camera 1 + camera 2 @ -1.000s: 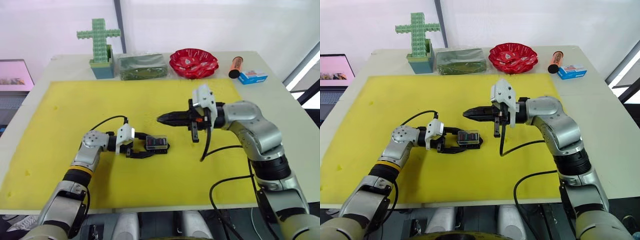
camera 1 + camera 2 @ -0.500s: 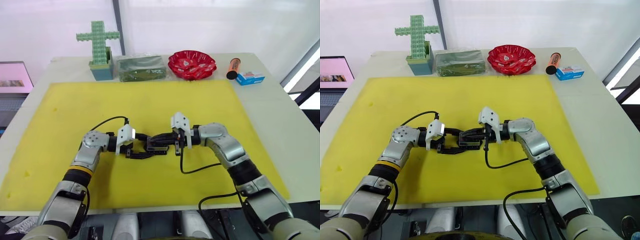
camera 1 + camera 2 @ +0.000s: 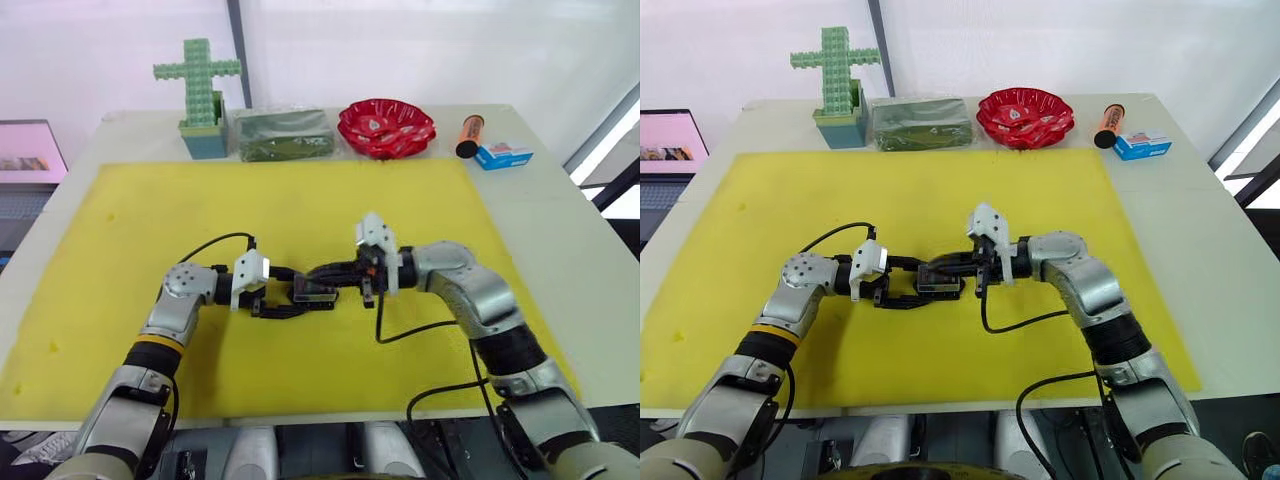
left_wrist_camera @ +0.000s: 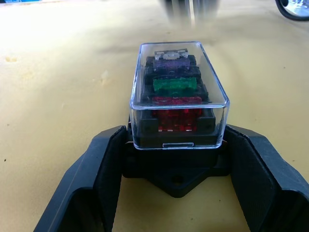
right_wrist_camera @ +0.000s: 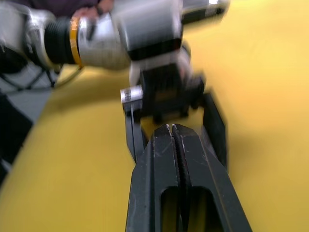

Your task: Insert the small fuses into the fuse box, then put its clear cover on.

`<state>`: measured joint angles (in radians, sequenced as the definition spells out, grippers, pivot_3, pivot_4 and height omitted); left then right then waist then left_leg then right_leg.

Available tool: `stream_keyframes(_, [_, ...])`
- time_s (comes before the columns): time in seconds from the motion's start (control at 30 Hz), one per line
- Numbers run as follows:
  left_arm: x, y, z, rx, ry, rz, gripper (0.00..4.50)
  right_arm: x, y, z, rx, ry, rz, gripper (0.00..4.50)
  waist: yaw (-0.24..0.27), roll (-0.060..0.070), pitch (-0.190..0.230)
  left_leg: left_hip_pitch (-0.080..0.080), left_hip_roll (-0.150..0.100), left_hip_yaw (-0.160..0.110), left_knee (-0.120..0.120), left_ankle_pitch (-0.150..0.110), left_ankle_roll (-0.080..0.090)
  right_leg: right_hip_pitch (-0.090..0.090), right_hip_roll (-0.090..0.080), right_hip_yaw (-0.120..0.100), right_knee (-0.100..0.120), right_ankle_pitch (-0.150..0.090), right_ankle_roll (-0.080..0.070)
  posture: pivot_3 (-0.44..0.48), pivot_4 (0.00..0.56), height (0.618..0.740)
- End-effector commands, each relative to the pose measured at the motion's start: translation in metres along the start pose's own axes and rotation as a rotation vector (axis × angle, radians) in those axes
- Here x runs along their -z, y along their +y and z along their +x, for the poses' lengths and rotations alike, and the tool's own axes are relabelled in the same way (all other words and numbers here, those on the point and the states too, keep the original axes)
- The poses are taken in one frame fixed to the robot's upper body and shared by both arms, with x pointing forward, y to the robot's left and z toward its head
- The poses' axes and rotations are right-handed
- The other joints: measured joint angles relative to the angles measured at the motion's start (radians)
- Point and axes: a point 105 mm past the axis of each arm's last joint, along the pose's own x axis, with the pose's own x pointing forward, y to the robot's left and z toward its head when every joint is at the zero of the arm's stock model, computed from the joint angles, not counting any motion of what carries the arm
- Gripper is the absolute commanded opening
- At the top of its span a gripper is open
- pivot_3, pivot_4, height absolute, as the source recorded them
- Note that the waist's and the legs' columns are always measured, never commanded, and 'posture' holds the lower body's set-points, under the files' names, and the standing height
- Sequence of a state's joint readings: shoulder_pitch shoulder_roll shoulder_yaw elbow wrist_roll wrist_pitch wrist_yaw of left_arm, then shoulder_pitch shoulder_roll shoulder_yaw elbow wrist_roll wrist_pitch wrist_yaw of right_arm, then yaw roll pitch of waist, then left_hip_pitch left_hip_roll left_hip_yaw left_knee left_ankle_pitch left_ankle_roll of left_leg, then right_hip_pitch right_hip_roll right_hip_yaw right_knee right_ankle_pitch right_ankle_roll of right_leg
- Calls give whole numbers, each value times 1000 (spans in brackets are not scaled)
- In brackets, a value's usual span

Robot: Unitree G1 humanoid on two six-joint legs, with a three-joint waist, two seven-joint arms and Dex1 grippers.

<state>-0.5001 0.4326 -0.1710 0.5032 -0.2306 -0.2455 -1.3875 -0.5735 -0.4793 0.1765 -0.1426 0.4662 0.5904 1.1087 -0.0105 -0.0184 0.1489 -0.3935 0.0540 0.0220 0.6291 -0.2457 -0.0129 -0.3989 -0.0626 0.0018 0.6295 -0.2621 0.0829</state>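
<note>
Fuse box point(image 4: 176, 140) between left hand point(image 4: 176, 179) fingers.

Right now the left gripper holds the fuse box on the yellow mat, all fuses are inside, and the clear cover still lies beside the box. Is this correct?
Not quite. The clear cover does not lie beside the fuse box; it already sits on top of it, over the small fuses, as the left wrist view shows. The rest holds: the left gripper grips the box on the yellow mat.
</note>
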Motion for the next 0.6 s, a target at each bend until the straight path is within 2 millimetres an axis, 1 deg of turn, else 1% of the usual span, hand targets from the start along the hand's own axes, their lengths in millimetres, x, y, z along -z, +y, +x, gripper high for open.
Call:
stream_keyframes(0.03, [1, 0, -6, -3, 16, 6, 2778, -36, 0, -22, 68, -31, -124, 31, 0, 0, 0, 0, 0, 0, 0, 0, 0, 0, 0, 0, 0, -1, -1, 0, 150, 740])
stream_keyframes(0.13, [1, 2, -10, -5, 22, 7, 2778, -36, -5, -43, 140, 41, -215, 31, 1, 0, 0, 0, 0, 0, 0, 0, 0, 0, 0, 0, 0, -2, -3, 0, 150, 740])
stream_keyframes(0.23, [3, 3, -13, 0, 43, 9, 2778, -31, -8, -62, 190, 77, -241, 642, -2, -1, 0, 0, 0, 0, 0, 0, 0, 0, 0, 0, -1, -2, -3, 0, 150, 740])
stream_keyframes(0.37, [4, 6, -16, -5, 54, 12, 2778, -15, -10, -83, 219, 170, -291, 1923, -3, -1, 0, 0, 0, 0, -1, 0, 0, 0, 0, 0, -1, -2, -3, 0, 150, 740])
stream_keyframes(0.4, [4, 7, -17, -6, 57, 11, 2778, -13, -11, -86, 222, 182, -296, 2305, -3, -1, 0, 0, 0, 0, -1, 0, 0, 0, 0, 0, -1, -2, -3, 0, 150, 740])
stream_keyframes(0.5, [6, 8, -19, -4, 76, -2, 2778, -13, -12, -88, 220, 186, -300, 3258, -5, -1, 0, 1, 0, 0, -1, 0, 0, 0, 0, 0, -1, -2, -3, 0, 150, 740])
stream_keyframes(0.53, [6, 8, -21, -6, 82, -6, 3516, -13, -14, -88, 219, 184, -302, 3652, -5, -1, 0, 1, 1, 0, -1, 0, 0, 0, 1, 0, -1, -2, -3, 0, 150, 740])
stream_keyframes(0.6, [6, 11, -26, -33, 93, -16, 4104, -10, -16, -90, 219, 193, -308, 4271, -4, -1, 0, 1, 1, 0, -1, 0, 0, 0, 1, 0, -1, -2, -3, 0, 150, 740])
